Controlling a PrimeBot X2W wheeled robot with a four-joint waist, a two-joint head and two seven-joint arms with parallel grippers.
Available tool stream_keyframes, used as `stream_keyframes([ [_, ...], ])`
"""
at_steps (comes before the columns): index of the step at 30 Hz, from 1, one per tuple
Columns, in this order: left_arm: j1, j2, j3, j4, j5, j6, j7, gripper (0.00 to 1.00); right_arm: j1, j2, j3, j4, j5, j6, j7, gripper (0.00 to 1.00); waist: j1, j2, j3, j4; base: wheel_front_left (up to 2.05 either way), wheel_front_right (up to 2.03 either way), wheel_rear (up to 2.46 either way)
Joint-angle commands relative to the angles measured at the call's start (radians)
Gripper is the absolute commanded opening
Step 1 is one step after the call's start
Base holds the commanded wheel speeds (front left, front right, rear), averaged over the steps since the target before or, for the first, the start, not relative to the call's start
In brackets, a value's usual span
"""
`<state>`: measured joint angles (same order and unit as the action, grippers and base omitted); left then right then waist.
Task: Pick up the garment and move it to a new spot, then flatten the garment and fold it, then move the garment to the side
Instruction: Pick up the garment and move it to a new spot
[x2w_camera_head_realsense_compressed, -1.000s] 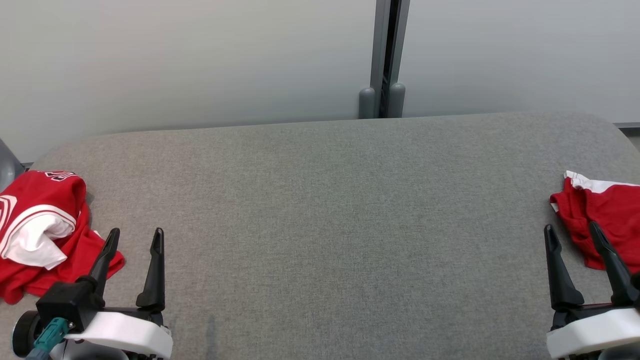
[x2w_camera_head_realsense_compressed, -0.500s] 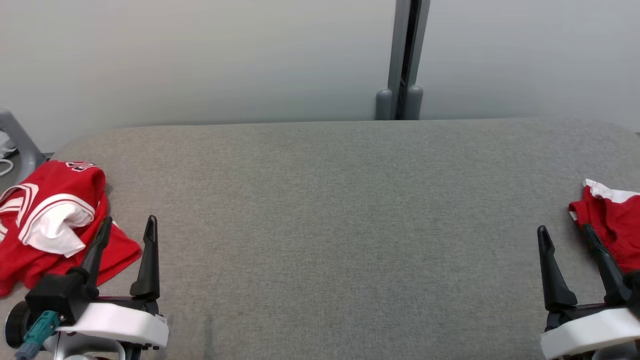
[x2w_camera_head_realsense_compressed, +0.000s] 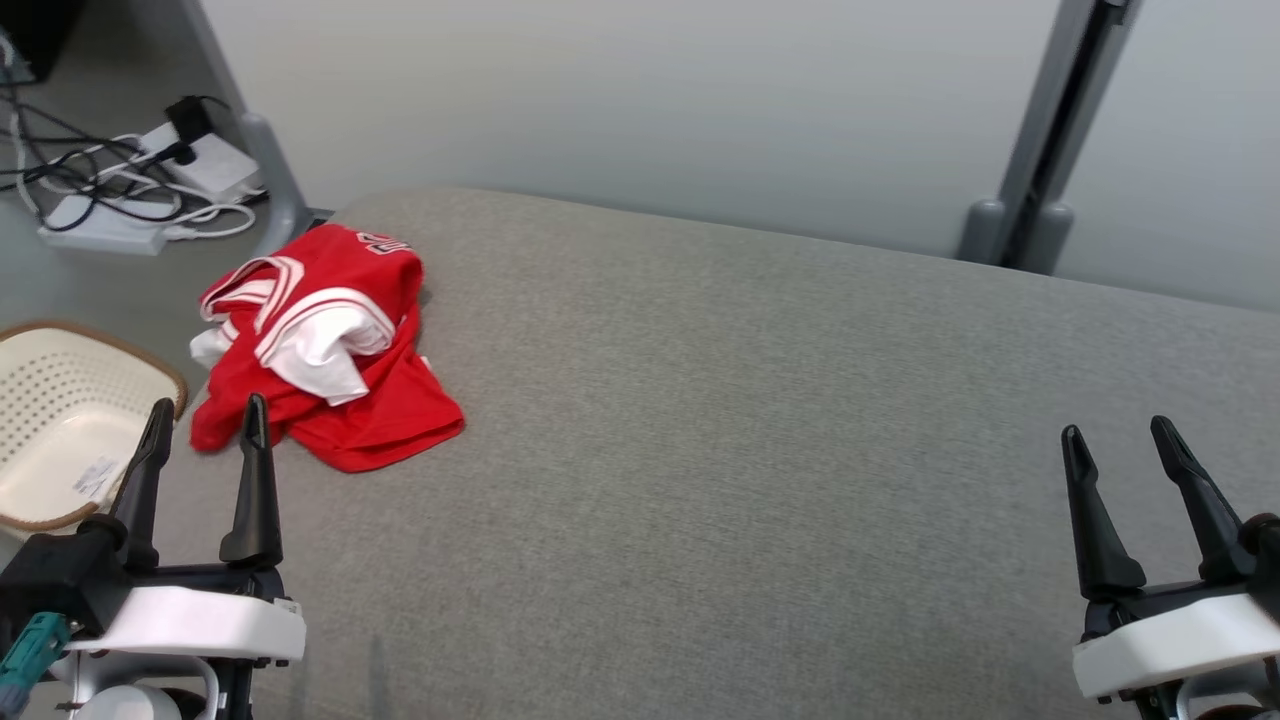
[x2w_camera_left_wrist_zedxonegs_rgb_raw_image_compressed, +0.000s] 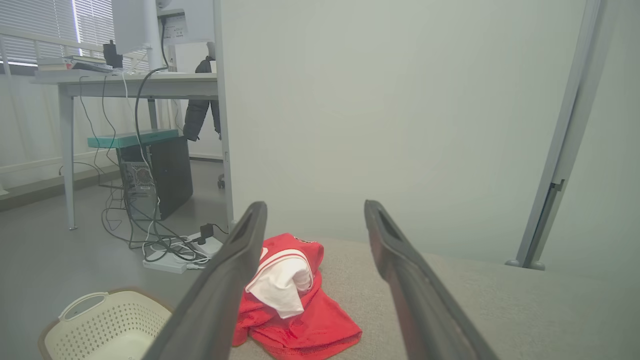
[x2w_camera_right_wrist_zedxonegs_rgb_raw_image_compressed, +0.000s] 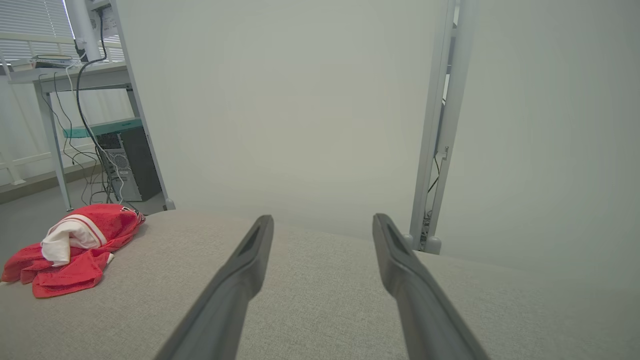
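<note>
The garment (x2w_camera_head_realsense_compressed: 330, 350) is a crumpled red jersey T-shirt with a white sleeve and striped trim, heaped at the left end of the grey padded table (x2w_camera_head_realsense_compressed: 720, 450). My left gripper (x2w_camera_head_realsense_compressed: 205, 420) stands open just in front of it, fingertips short of its near hem, nothing between them. In the left wrist view the garment (x2w_camera_left_wrist_zedxonegs_rgb_raw_image_compressed: 295, 300) lies ahead between the fingers. My right gripper (x2w_camera_head_realsense_compressed: 1115, 435) is open at the lower right, far from the shirt, over bare table. In the right wrist view the garment (x2w_camera_right_wrist_zedxonegs_rgb_raw_image_compressed: 75, 250) sits far left.
A cream perforated laundry basket (x2w_camera_head_realsense_compressed: 60, 420) sits on the floor left of the table end. Cables and power strips (x2w_camera_head_realsense_compressed: 130, 200) lie beyond it, with a desk and computer tower (x2w_camera_left_wrist_zedxonegs_rgb_raw_image_compressed: 155, 175) further off. A pale partition wall with a grey post (x2w_camera_head_realsense_compressed: 1040, 150) runs behind the table.
The head camera has swung left, bringing the basket and floor cables into view. A second red cloth at the right edge has left the picture. Both grippers stay open.
</note>
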<state>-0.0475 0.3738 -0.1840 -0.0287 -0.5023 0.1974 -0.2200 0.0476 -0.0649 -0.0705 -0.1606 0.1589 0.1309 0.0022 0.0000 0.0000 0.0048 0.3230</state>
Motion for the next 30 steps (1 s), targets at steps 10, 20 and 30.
stream_keyframes([
  [10,-0.007,-0.003,0.032,0.01,-0.003,-0.012,-0.029,1.0,-0.031,-0.01,0.008,0.009,0.01,0.0,0.005,1.0,0.0,0.0,0.016,0.143,0.0,0.0,0.0],
  [20,-0.025,-0.002,0.033,0.025,-0.006,-0.021,-0.035,1.0,-0.036,-0.008,0.013,0.018,0.017,0.0,0.0,1.0,0.0,0.0,0.022,0.144,0.0,0.0,0.0],
  [30,-0.093,-0.015,0.054,0.04,-0.023,-0.033,-0.037,1.0,-0.064,-0.016,0.03,-0.004,0.011,0.0,0.018,1.0,0.0,0.0,0.075,0.112,0.0,0.0,0.0],
])
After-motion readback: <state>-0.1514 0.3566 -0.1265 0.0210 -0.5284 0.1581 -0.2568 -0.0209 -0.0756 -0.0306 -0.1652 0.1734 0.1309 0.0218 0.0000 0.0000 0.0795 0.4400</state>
